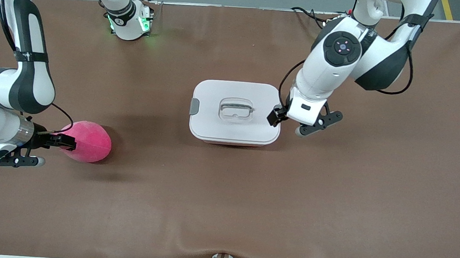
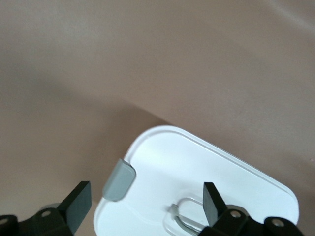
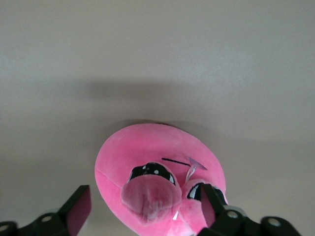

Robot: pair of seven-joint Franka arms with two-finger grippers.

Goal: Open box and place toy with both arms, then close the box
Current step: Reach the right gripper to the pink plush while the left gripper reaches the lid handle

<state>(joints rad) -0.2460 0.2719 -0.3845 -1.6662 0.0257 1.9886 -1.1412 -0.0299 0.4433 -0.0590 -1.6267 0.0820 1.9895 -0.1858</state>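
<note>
Box [image 1: 235, 112] sits mid-table, lid on, the left gripper [image 1: 277, 117] wide open over its clip [image 2: 118, 179] at the left arm's end. Toy [image 1: 87, 141] lies toward the right arm's end, inside the right gripper's [image 1: 62, 141] spread jaws.

No readable text, brand, number or label shows anywhere in these views. The white plastic lid [image 1: 235, 111] of the box is unmarked. The bright pink plush toy [image 3: 160, 179] carries only a stitched face, no lettering.
</note>
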